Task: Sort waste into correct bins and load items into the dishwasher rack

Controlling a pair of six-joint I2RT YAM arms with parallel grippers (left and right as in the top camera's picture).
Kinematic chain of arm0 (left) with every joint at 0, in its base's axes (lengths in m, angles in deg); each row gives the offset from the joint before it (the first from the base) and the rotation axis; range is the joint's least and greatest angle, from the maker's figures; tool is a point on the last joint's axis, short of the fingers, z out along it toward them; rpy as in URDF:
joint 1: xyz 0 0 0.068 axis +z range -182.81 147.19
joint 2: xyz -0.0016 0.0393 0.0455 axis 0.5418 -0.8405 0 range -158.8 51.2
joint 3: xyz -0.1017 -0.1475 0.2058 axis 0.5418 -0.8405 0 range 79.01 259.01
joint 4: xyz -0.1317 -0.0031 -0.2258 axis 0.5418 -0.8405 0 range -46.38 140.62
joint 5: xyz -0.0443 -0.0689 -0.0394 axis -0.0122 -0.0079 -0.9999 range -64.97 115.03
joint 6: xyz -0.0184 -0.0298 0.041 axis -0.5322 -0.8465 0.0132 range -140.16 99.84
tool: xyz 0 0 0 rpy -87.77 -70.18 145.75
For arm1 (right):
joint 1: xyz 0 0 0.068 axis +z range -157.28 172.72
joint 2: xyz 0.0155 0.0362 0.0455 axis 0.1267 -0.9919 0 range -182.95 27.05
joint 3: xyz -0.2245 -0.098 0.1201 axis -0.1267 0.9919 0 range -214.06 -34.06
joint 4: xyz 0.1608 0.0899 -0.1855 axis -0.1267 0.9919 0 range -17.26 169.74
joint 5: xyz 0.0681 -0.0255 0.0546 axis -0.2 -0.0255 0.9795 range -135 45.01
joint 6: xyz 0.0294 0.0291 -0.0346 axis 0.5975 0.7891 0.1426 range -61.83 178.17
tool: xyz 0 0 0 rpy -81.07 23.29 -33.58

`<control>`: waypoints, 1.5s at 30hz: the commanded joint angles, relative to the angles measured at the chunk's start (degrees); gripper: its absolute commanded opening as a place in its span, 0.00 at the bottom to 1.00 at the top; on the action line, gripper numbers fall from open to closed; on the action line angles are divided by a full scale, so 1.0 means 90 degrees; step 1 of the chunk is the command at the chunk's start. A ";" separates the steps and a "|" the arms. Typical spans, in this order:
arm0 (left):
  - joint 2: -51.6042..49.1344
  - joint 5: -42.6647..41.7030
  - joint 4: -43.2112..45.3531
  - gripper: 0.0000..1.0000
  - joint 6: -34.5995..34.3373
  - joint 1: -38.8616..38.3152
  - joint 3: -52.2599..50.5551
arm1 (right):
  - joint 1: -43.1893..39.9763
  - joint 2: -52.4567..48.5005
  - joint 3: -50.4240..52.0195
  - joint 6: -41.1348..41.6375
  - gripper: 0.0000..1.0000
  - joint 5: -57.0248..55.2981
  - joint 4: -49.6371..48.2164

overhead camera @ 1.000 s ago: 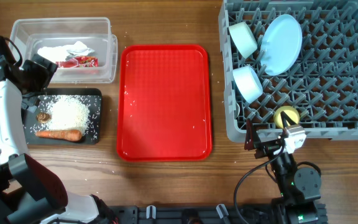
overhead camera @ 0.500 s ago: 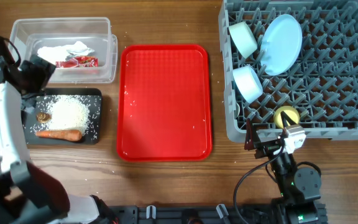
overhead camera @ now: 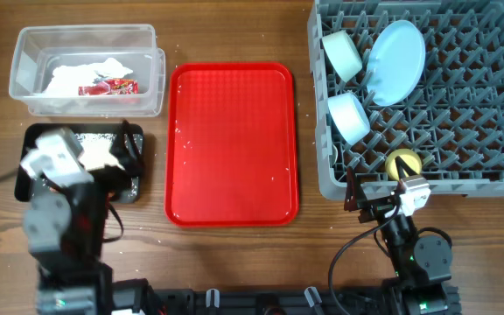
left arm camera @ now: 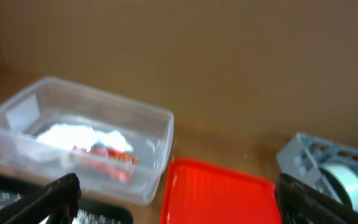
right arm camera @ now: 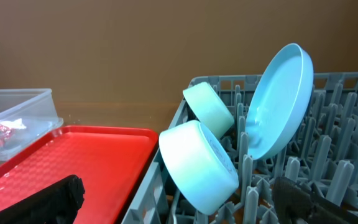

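My left gripper (overhead camera: pixel 112 157) is open and empty over the black tray (overhead camera: pixel 134 188), hiding the carrot and the brown lump; some rice (overhead camera: pixel 100 155) shows. The clear tub (overhead camera: pixel 86 31) holds tissue (overhead camera: pixel 81 72) and the red wrapper (overhead camera: pixel 108 87), also seen in the left wrist view (left arm camera: pixel 107 154). The grey rack (overhead camera: pixel 462 131) holds the pale green bowl (overhead camera: pixel 341 54), blue plate (overhead camera: pixel 396 61), blue bowl (overhead camera: pixel 350 116) and yellow cup (overhead camera: pixel 402 163). My right gripper (overhead camera: pixel 376 198) is open at the rack's front edge. The spoon is out of view.
The large red tray (overhead camera: pixel 232 144) lies between the bins and the rack, with a few stray rice grains on it. Bare wooden table lies in front of it and between the tub and the red tray.
My left arm has swung from the table's left edge, by the tub, to the front, over the black tray, covering the carrot and lump. The right arm has not moved.
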State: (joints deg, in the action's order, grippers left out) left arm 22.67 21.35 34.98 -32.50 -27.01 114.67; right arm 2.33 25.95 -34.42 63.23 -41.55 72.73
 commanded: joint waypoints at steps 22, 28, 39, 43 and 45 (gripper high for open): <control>0.3152 -0.0289 0.1304 1.00 0.0185 -0.0432 -0.3927 | -0.0005 0.0058 0.0007 -0.0058 1.00 0.0100 -0.0024; 0.3152 -0.0223 0.1304 1.00 0.0182 -0.0432 -0.3927 | -0.0005 0.0058 0.0007 -0.0058 1.00 0.0100 -0.0024; 0.3152 -0.0223 0.1307 1.00 0.0182 -0.0432 -0.3927 | -0.0005 0.0058 0.0007 -0.0058 1.00 0.0100 -0.0024; 0.3152 -0.0223 0.1307 1.00 0.0182 -0.0430 -0.3927 | -0.0005 0.0058 0.0007 -0.0061 1.00 0.0100 -0.0024; 0.3152 -0.0223 0.1307 1.00 0.0182 -0.0432 -0.3927 | -0.0005 0.0058 0.0007 -0.0056 1.00 0.0100 -0.0024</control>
State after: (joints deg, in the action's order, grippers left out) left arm 50.41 18.38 46.63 -31.76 -30.52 79.90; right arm 2.33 25.95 -34.42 63.23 -41.55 72.71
